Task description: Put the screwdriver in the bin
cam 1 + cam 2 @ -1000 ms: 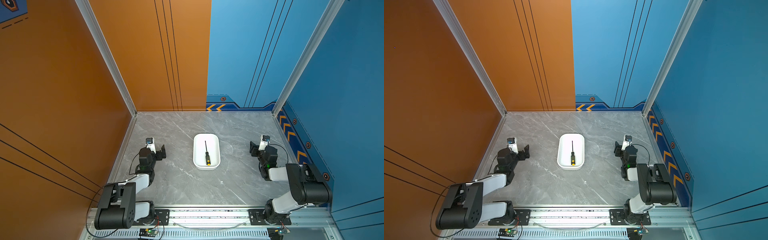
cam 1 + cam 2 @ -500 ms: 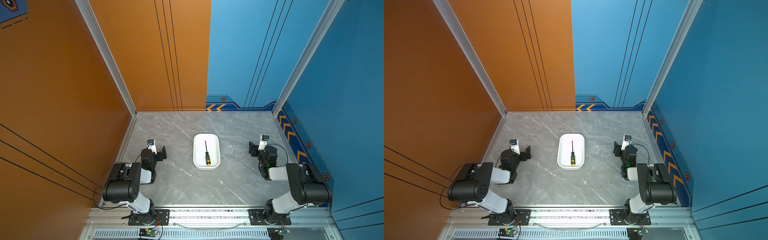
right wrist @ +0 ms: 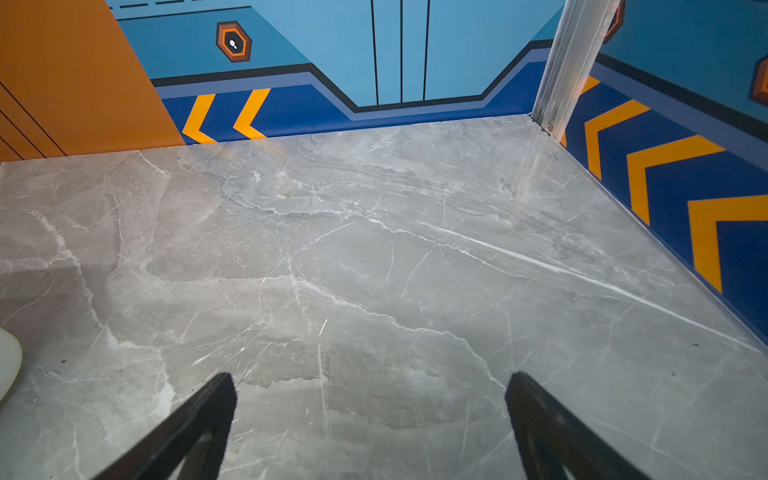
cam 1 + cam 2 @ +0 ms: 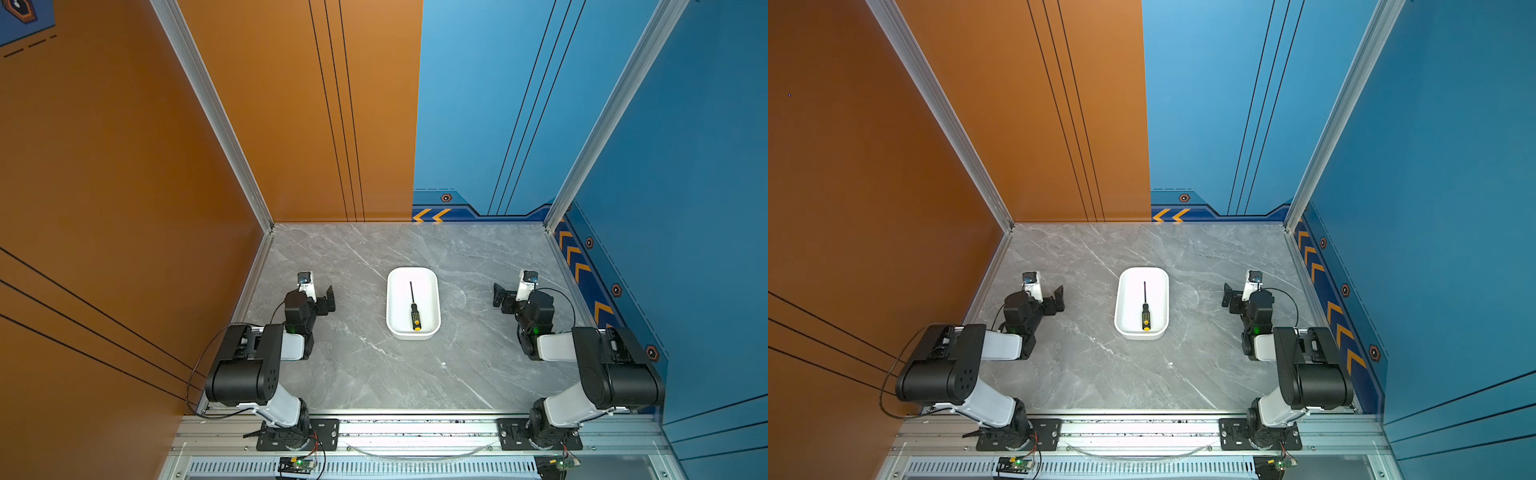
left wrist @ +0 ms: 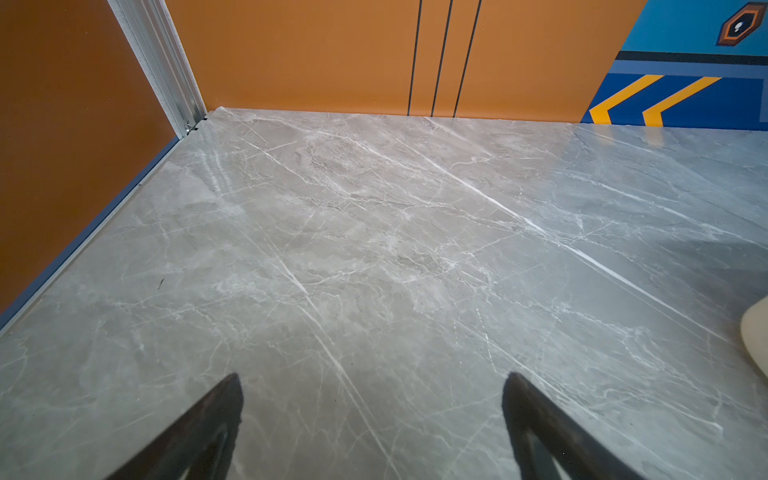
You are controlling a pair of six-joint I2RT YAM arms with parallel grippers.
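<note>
step: task looks done | screwdriver [image 4: 414, 307] lies flat inside bin [image 4: 392, 299], handle toward me | my left gripper [image 5: 372, 419] and right gripper [image 3: 370, 419]: fingers wide, holding nothing, well apart from bin | next: I judge no move needed, just rest both 2 arms

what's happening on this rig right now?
Nothing is being handled at the moment. The screwdriver lies flat inside the bin in the middle of the marble table, handle toward the robot, so the job looks done. The left gripper and the right gripper are both open and empty, each parked over bare tabletop on its own side of the bin, well clear of it.
</note>
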